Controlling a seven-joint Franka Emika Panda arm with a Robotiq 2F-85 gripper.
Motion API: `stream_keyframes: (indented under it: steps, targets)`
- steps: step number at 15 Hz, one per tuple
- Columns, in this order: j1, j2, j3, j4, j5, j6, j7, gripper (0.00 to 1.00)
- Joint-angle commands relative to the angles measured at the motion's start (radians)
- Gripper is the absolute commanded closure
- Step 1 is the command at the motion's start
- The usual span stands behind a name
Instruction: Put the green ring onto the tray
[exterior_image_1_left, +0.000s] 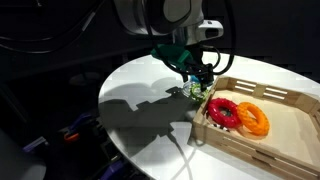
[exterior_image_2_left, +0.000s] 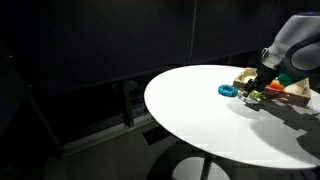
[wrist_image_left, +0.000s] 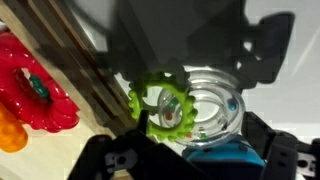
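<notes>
gripper (exterior_image_1_left: 199, 80) low by tray (exterior_image_1_left: 236, 140) rim, frame centre, jaws look spread, nothing held | green ring (wrist_image_left: 160, 105) on table (exterior_image_2_left: 200, 125) just outside rim | we judge: pickup pending, must clear rim

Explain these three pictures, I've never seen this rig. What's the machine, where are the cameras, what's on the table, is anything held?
It is one robot arm with a two-finger gripper over a round white table. Two pictures come from cameras outside the robot, at different places. The third comes from a camera on the wrist, looking down past the fingers. A green ring and a light blue ring lie on the table beside a light-wood tray. A red ring and an orange ring lie inside the tray. The jaws look spread above the green ring and a clear ring, and nothing appears held.
</notes>
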Motion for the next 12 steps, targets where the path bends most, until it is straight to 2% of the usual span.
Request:
stream_keyframes:
  steps: [1, 2, 3, 4, 9, 12]
  targets:
    - [-0.003, 0.022, -0.002, 0.016, 0.042, 0.030, -0.048, 0.17]
    - [-0.003, 0.025, -0.001, 0.016, 0.048, 0.035, -0.052, 0.25]
    - [-0.003, 0.025, -0.001, 0.017, 0.053, 0.036, -0.056, 0.22]
    - [-0.002, 0.025, -0.002, 0.018, 0.055, 0.035, -0.056, 0.28]
    - [0.008, 0.015, -0.015, 0.028, 0.041, 0.019, -0.037, 0.73]
    - [0.015, -0.002, -0.024, 0.033, 0.030, 0.001, -0.023, 0.95]
